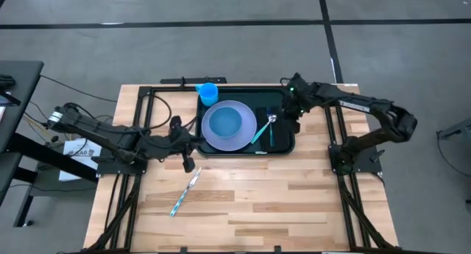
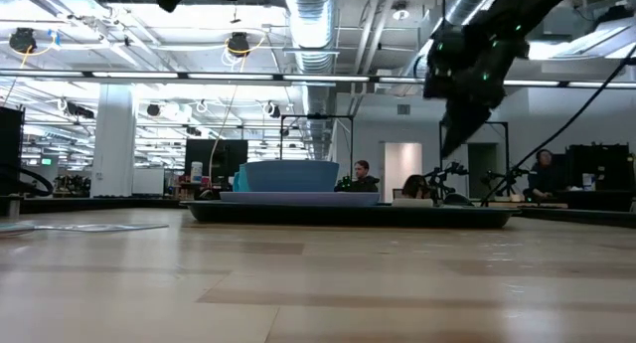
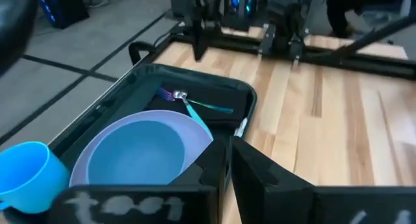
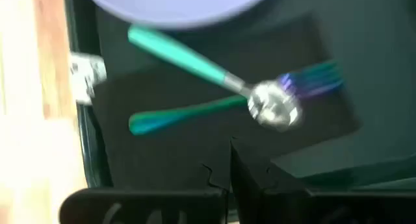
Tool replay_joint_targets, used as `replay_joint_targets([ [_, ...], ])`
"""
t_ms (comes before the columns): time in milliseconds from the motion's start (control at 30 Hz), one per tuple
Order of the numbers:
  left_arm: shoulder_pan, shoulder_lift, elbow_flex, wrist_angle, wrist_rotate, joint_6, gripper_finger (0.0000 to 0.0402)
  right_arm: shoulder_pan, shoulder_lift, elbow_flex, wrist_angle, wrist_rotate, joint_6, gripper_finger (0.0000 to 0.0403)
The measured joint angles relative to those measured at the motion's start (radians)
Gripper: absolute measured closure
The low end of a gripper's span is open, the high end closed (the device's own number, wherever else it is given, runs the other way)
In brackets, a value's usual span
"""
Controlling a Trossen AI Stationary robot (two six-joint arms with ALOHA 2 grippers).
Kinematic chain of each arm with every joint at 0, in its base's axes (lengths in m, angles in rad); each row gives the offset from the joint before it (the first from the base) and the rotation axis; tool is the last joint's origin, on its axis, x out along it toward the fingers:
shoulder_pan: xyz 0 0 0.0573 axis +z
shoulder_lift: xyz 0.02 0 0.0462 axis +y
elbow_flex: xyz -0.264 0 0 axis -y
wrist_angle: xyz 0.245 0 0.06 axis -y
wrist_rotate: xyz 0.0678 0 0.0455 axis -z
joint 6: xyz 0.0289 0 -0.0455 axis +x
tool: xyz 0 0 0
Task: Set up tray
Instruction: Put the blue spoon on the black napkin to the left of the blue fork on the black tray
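Dark green-black plastic tray (image 1: 283,145) sat at my wooden table's (image 1: 257,202) far edge. I saw my right claw (image 1: 288,114), fingers together, over it; my left claw (image 1: 193,140), also together, beside its rim.

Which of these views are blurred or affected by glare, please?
Right wrist view: motion-blurred, the spoon and fork smeared on the napkin. Low view: ceiling lights glare, the near tabletop is soft. High view: evenly lit, sharp.

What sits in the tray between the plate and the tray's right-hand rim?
In the high view, a spoon lies crossed over a fork on a black napkin, between the plate and the right rim of the tray.
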Motion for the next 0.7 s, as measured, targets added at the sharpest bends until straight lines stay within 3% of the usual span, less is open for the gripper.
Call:
replay_joint_targets([
  [300, 0.001, -0.021, -0.107, 0.094, -0.016, 0.011, 0.0388, 0.018, 0.229, 0.0, -0.012, 0.055, -0.029, 0.0403],
  [700, 0.0, 0.052, -0.114, 0.097, -0.062, 0.011, 0.0388, 0.02, 0.388, 0.035, 0.072, 0.052, -0.073, 0.0403],
])
